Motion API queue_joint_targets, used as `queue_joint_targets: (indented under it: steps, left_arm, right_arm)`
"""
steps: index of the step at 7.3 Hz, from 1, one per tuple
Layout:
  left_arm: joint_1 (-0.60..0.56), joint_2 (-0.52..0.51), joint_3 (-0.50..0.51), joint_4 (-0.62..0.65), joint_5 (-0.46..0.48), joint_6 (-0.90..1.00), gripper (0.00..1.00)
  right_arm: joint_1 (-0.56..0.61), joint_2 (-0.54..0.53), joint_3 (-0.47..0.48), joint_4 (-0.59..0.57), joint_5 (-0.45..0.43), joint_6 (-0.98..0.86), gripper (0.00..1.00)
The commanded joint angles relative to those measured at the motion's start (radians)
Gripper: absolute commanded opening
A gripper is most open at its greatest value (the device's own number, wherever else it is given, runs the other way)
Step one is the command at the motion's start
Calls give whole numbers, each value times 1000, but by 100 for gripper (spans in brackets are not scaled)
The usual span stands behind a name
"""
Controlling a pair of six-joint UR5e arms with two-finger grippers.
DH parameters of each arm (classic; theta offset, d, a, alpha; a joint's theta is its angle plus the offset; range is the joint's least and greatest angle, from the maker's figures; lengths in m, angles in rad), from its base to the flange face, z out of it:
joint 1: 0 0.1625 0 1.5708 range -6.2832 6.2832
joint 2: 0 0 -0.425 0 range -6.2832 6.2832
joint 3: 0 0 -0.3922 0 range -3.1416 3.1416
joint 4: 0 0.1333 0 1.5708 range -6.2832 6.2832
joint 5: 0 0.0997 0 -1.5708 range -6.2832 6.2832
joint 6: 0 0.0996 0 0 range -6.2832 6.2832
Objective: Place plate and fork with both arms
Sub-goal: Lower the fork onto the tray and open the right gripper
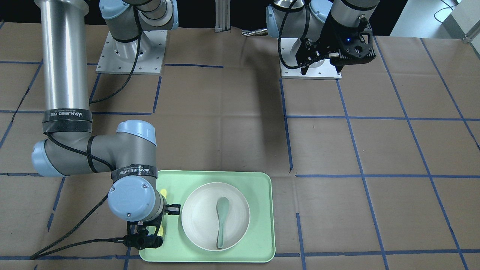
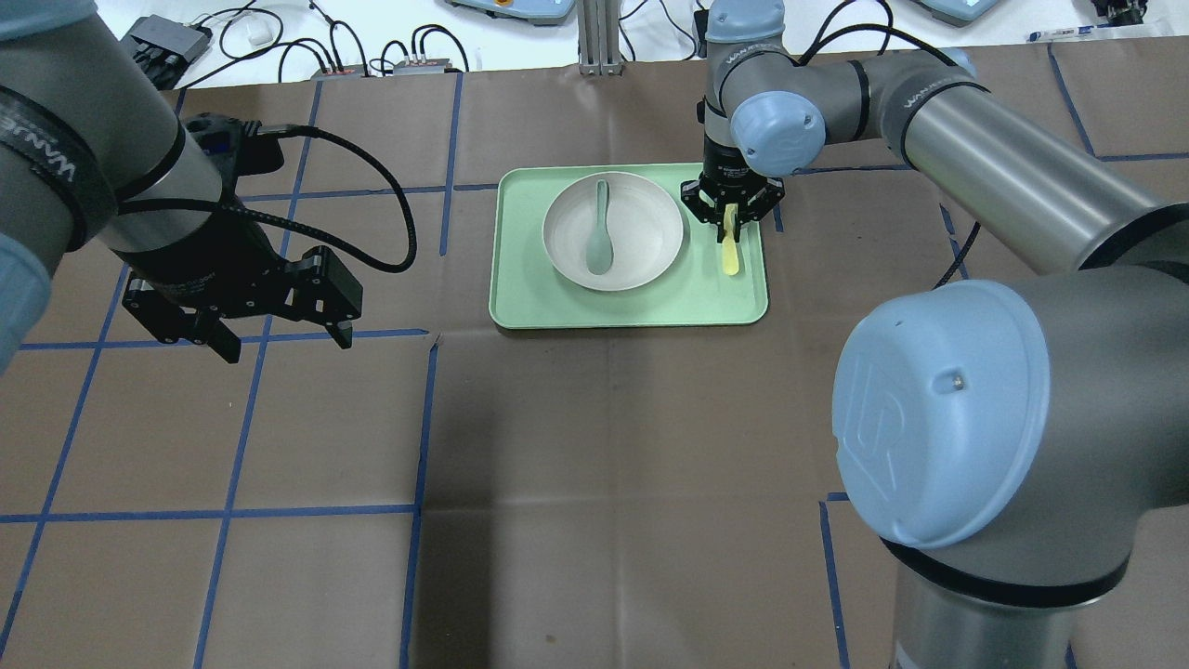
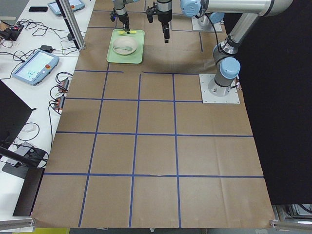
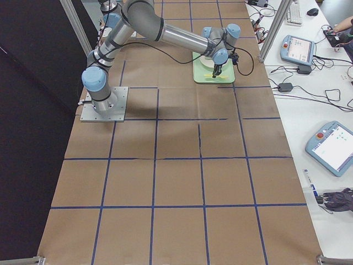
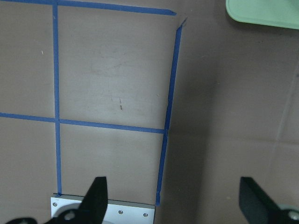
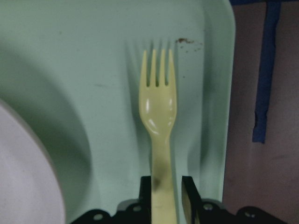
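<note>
The off-white plate (image 2: 641, 243) sits in the mint-green tray (image 2: 529, 307) with a teal-grey spoon (image 2: 600, 243) lying in it. The pale yellow fork (image 2: 732, 256) lies along the tray's right side, beside the plate; it also shows in the right wrist view (image 6: 159, 109). My right gripper (image 2: 730, 221) stands over the fork's handle, its fingers (image 6: 187, 193) opening on both sides of it. My left gripper (image 2: 279, 339) hangs open and empty above the bare table, well left of the tray; its fingertips (image 5: 97, 189) are wide apart.
The table is covered in brown paper with a grid of blue tape (image 2: 423, 418). The left arm's base plate (image 1: 311, 71) and the right arm's base plate (image 1: 131, 52) are at the robot's edge. Cables and boxes (image 2: 167, 42) lie beyond the far edge.
</note>
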Motion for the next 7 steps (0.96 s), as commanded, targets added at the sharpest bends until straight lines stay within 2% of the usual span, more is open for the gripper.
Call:
queue_joint_targets:
  steps: [1, 3, 5, 7]
  left_arm:
    - [0, -7, 0, 2, -8, -8, 100]
    - [0, -11, 1, 0, -8, -8, 100]
    - [-1, -7, 0, 0, -9, -8, 100]
    - [-1, -7, 0, 0, -2, -6, 100]
  right_arm:
    - [-2, -10, -5, 6, -4, 0, 100]
    - [-13, -62, -11, 20, -6, -2, 100]
    - [-14, -195, 24, 140, -4, -64, 100]
    - [-36, -374, 139, 152, -6, -112, 100]
